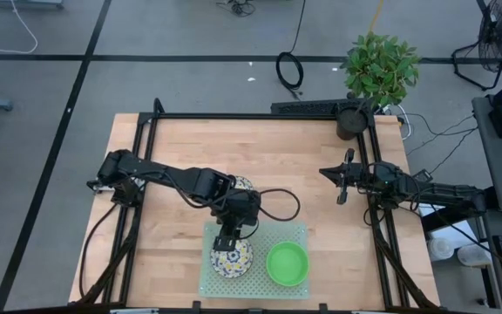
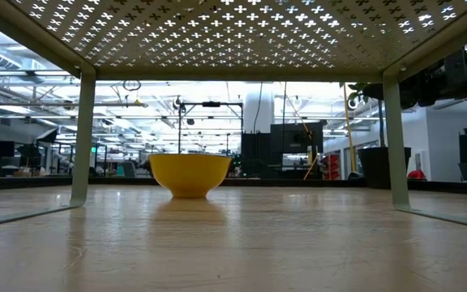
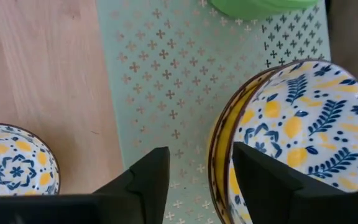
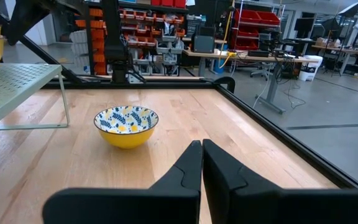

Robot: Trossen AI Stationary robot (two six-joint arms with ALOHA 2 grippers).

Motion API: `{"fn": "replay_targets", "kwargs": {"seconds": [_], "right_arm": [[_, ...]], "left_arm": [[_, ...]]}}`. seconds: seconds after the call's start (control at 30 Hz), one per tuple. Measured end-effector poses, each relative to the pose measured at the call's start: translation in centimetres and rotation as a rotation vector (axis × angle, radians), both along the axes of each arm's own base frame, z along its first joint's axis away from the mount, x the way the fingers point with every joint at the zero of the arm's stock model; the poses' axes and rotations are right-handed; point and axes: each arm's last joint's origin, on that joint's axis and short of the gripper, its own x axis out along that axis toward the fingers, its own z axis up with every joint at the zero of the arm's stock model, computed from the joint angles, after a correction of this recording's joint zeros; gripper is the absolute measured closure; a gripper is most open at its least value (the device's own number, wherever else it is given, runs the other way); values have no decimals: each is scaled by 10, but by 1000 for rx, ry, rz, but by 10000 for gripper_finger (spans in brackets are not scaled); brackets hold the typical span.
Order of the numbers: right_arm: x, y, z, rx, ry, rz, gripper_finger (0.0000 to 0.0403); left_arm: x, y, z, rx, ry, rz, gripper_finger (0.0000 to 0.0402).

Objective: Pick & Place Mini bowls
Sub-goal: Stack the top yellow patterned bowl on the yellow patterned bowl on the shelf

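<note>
A wooden table point(image 1: 190, 148) has a pale green rack point(image 1: 296, 234) with little holes standing near its front edge. Three small bowls sit on top of the rack. Two are flowery bowls, one inside the other, with blue leaves and yellow dots. The other is a plain green bowl point(image 1: 287, 263), just to the right of them. All sit flat with their open side facing up. They are round, so they have no long side.

The left gripper point(image 1: 227, 242) hangs right over the stacked flowery bowls. Its two dark fingers point(image 3: 149, 177) are spread apart, one on each side of the bowls' rims. They are not squeezing it.

Another flowery bowl point(image 1: 243, 184) sits on the bare wood behind the rack, partly hidden under the left arm. It faces up too. It is yellow on the outside point(image 4: 125, 126).

The right gripper point(image 1: 343, 184) waits over the right side of the table, well away from the bowls. Its fingers are pressed together and hold nothing.

A potted plant point(image 1: 375, 74) stands at the far right corner of the table.
</note>
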Motion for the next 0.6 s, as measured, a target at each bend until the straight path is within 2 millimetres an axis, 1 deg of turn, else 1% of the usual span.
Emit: {"fn": "replay_targets", "kwargs": {"seconds": [0.2, 0.3, 0.47, 0.6], "right_arm": [[0, 0, 0, 0, 1, 0, 403], [0, 0, 0, 0, 0, -1, 403], [0, 0, 0, 0, 2, 0, 403], [0, 0, 0, 0, 0, 0, 403]], "left_arm": [[-5, 5, 13, -16, -37, 27, 220], [-11, 8, 22, 26, -71, 54, 220], [-21, 21, 35, 190, -129, 157, 220], [-32, 37, 42, 357, -125, 275, 220]]}}
